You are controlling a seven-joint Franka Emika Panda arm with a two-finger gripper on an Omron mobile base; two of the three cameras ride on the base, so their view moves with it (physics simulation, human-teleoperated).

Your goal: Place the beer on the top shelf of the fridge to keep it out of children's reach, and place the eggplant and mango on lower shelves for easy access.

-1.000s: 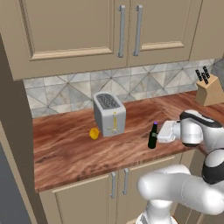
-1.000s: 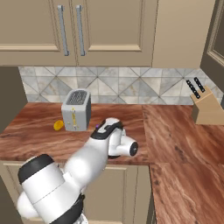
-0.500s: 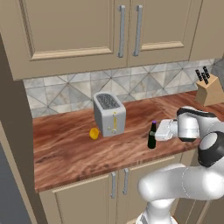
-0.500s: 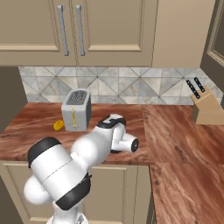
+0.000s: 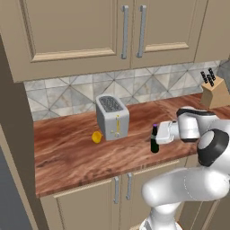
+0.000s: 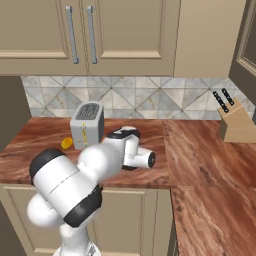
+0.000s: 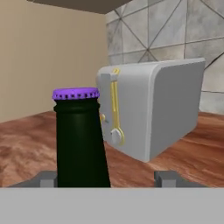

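claw: the gripper (image 7: 103, 178) has come in level around the beer (image 7: 80, 138), a finger tip (image 7: 47, 178) on one side of the neck and the other out on the far side; the one seems right against the glass, the other stands clear of it. The jaws have started drawing in from their widest, so the grip is not made yet, as far as I can judge.
claw from the left base view: the gripper (image 5: 161, 133) sits against the bottle's neck just under the purple cap (image 5: 155, 126); a second ago it was a little back from the bottle.
beer: upright on the worktop (image 5: 72, 152), near the front edge, in front of and to the right of the toaster (image 5: 112, 117). It has shifted a little while the hand came in.
mango: the small yellow fruit (image 5: 96, 137) lies just beside the toaster's left lower corner, well apart from the bottle; also seen from the right base view (image 6: 66, 143).
eggplant: I cannot pick it out here.
backdrop: knife block (image 5: 212, 90) at the far right of the worktop, against the tiles.
meaning: the first step, taking hold of the beer, looks to be under way; lifting and carrying to the fridge are not yet begun.
risk: a grip this high on a tall bottle could let it swing.
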